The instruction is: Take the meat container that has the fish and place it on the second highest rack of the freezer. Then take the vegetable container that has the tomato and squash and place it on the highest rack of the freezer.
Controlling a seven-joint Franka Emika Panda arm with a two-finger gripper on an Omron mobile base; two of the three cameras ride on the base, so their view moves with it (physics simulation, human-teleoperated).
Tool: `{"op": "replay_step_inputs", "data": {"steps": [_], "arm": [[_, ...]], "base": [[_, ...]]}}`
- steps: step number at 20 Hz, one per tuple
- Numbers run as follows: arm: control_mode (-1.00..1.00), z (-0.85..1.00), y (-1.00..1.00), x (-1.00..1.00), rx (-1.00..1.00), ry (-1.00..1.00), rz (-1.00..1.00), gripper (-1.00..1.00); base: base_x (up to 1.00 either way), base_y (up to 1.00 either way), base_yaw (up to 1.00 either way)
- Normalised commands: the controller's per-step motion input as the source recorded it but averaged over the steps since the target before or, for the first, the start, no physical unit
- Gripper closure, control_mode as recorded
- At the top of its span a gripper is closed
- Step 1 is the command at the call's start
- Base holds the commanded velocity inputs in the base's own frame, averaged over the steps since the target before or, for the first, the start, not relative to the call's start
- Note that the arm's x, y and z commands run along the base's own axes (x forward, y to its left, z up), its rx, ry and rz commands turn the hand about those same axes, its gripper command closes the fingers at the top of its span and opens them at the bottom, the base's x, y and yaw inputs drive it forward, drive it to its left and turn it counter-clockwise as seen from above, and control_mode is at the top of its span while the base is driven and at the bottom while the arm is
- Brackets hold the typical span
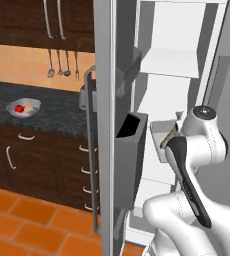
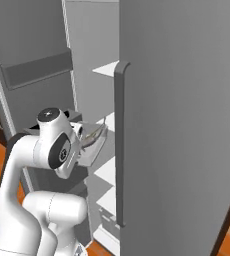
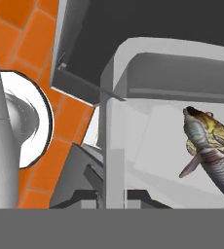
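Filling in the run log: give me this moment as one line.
phase: carrying fish tray into freezer | gripper: shut on meat container | fish inside | tomato bowl on counter

Counter: dark speckled top, at nine o'clock in the left base view.
Utensils: hang on the orange wall at eleven o'clock, above the counter.
Cabinets: dark wood under the counter, pale curved handles.
Floor: orange tiles, at seven o'clock.
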Motion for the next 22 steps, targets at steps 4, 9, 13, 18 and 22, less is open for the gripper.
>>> {"op": "replay_step_inputs", "data": {"steps": [4, 9, 13, 18, 22], "arm": [[1.00, 0.00, 0.00, 0.00, 0.00, 0.00, 0.00, 1.00], [1.00, 0.00, 0.00, 0.00, 0.00, 0.00, 0.00, 1.00], [-1.00, 0.00, 0.00, 0.23, 0.00, 0.00, -0.09, 1.00], [-1.00, 0.01, -0.03, 0.61, 0.00, -0.01, -0.11, 1.00], [-1.00, 0.00, -0.17, 0.69, 0.00, -0.05, 0.00, 1.00]], "base": [[0.15, 0.08, -0.15], [0.07, 0.00, -0.16], [0.14, 0.00, -0.08], [0.00, 0.00, 0.00], [0.00, 0.00, 0.00]]}}
